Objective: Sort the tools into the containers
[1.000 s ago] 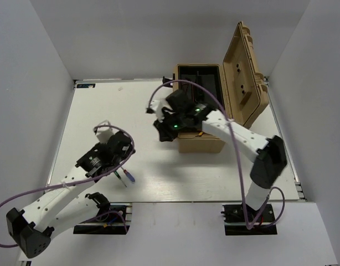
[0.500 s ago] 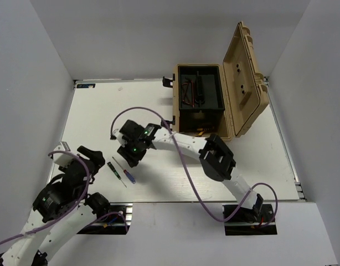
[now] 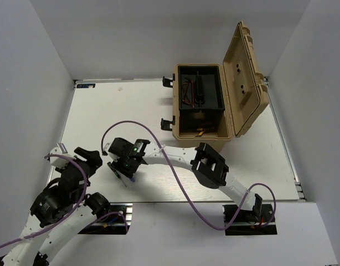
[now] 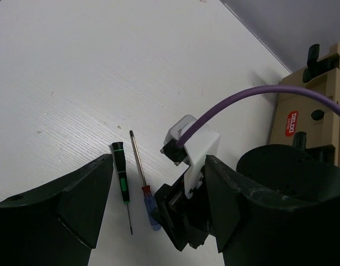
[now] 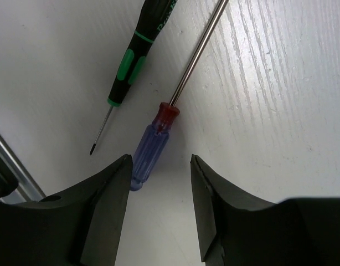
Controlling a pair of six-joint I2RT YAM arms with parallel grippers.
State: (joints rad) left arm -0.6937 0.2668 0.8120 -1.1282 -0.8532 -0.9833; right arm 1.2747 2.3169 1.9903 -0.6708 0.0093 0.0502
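Two screwdrivers lie side by side on the white table: one with a black and green handle and one with a blue and red handle. Both also show in the left wrist view, the green one left of the blue one. My right gripper is open and empty, low over the table, with the blue handle's end just ahead of its left finger. In the top view the right gripper partly hides both. My left gripper is open and empty, pulled back at the near left. Pliers and hex key are not in view.
A tan toolbox stands open at the back right, lid upright, with a dark tray holding red-handled items inside. The right arm's purple cable loops above the table. The table's near edge lies just in front of the screwdrivers.
My right arm has swung from the toolbox down to the near left and come over the two screwdrivers. My left arm has drawn back from them toward its base.
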